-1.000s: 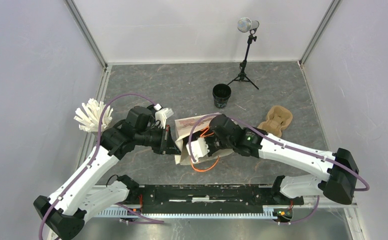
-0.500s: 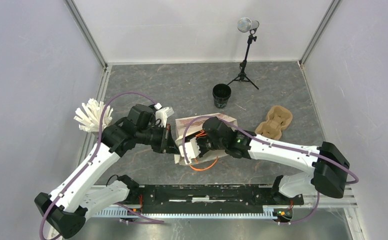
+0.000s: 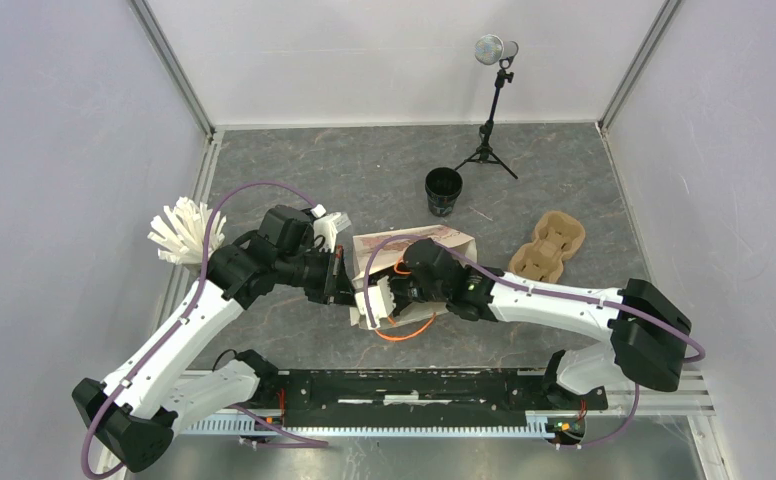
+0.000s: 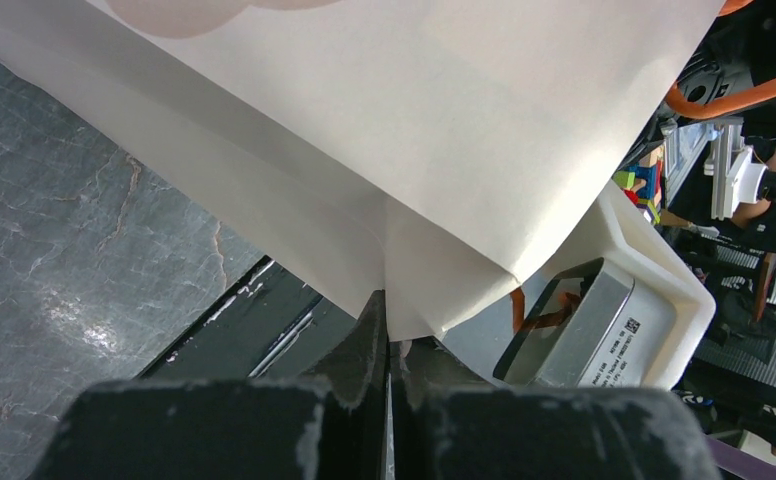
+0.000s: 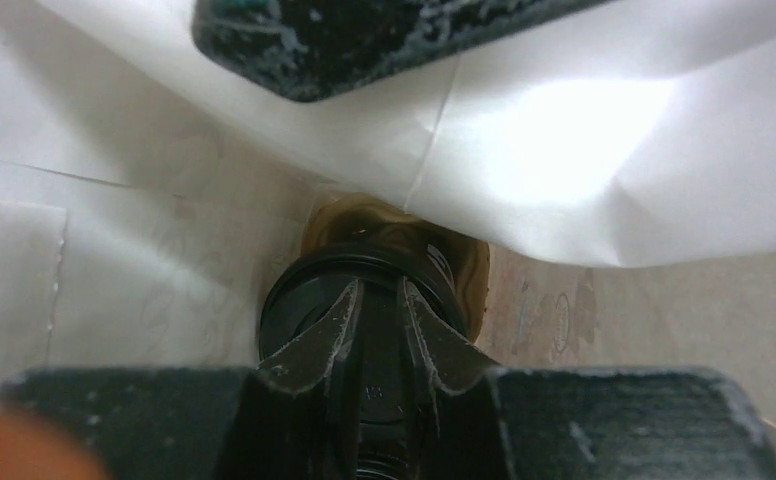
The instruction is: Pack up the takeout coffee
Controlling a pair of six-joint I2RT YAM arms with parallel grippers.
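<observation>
Top external view: two arms are seen meeting at the centre of the frame over one beige paper bag (image 3: 434,245). The bag stands upright on the grey table (image 3: 364,180), and one orange handle (image 3: 411,337) loops out below it. One brown pulp carrier (image 3: 549,245) lies to the right of the bag, apart from it.

Two black cups are counted. The standing cup (image 3: 443,190) is upright in the upper centre, above the bag and apart from it. The lidded cup (image 5: 294,300) is seen inside the bag in the right wrist view, at lower centre. It is small and black, with a round glossy lid ringed by a raised rim, and a brown patch shows behind it.

The right gripper (image 5: 379,320) is set over that lid with its fingers narrowly apart; whether the cup is grasped cannot be told. The left gripper (image 4: 388,340) is clenched on a folded edge of the bag, with paper pinched between its fingers.
</observation>
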